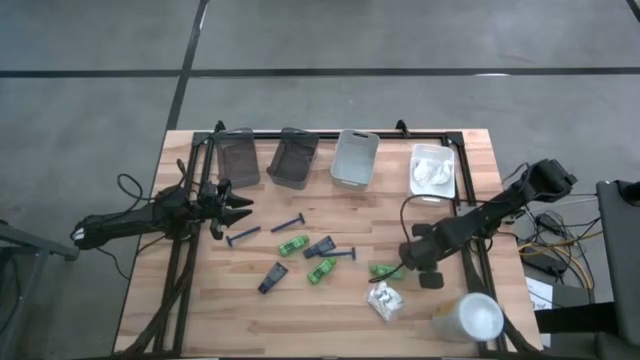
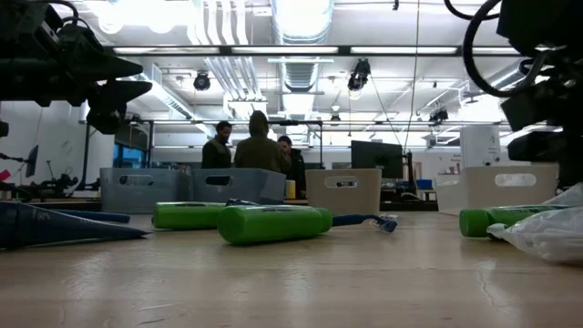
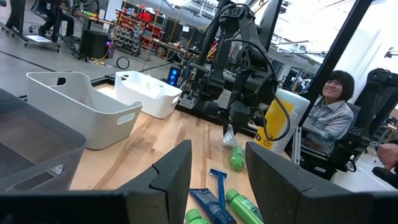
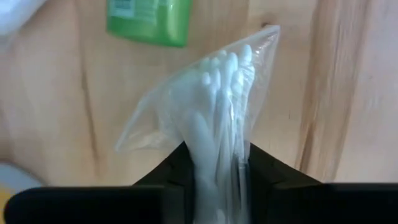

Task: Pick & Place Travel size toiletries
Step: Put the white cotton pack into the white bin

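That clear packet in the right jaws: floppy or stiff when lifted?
Probably floppy: in the right wrist view the packet is thin clear film, creased and fanning loosely above the pinch. Likely light, holding only what look like cotton swabs. The film may be slick, so it could slide in the right gripper.

the table (image 1: 250,310) is pale wooden planks, smooth with a faint sheen and visible grain. clamped between the right gripper's (image 4: 214,163) matt black plastic fingers is a clear, crinkly plastic film packet (image 4: 211,106) holding soft white cotton-tipped swabs. just beyond that packet lies a glossy bright green plastic pack (image 4: 149,20). ahead of the left gripper's (image 3: 217,163) matt dark fingers lie a blue plastic razor (image 3: 219,182) and a shiny green tube (image 3: 237,157), with smooth matt white plastic bins (image 3: 87,106) to one side
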